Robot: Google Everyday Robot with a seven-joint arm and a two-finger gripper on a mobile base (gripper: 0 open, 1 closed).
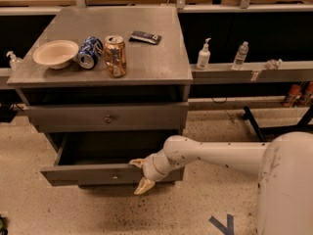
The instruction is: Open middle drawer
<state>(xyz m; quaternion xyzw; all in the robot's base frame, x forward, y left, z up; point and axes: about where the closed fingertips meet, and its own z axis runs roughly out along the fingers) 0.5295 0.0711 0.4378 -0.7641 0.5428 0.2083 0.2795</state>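
The middle drawer (88, 174) is pulled out of the grey cabinet, and its dark inside shows behind its flat front. A tiny knob (116, 177) sits near the front's centre. My gripper (141, 174) is at the right part of this front. Its tan fingers (145, 185) are spread, one at the front's top edge and one below its bottom edge. The white arm reaches in from the right. Above is the taller shut drawer front (63, 117) with a bigger knob (108, 118).
On the cabinet top (156, 58) are a cream bowl (55, 53), a lying blue can (90, 52), an upright gold can (115, 56) and a dark packet (145, 37). Bottles (204, 55) stand on a ledge to the right. My white base (288, 185) fills the lower right.
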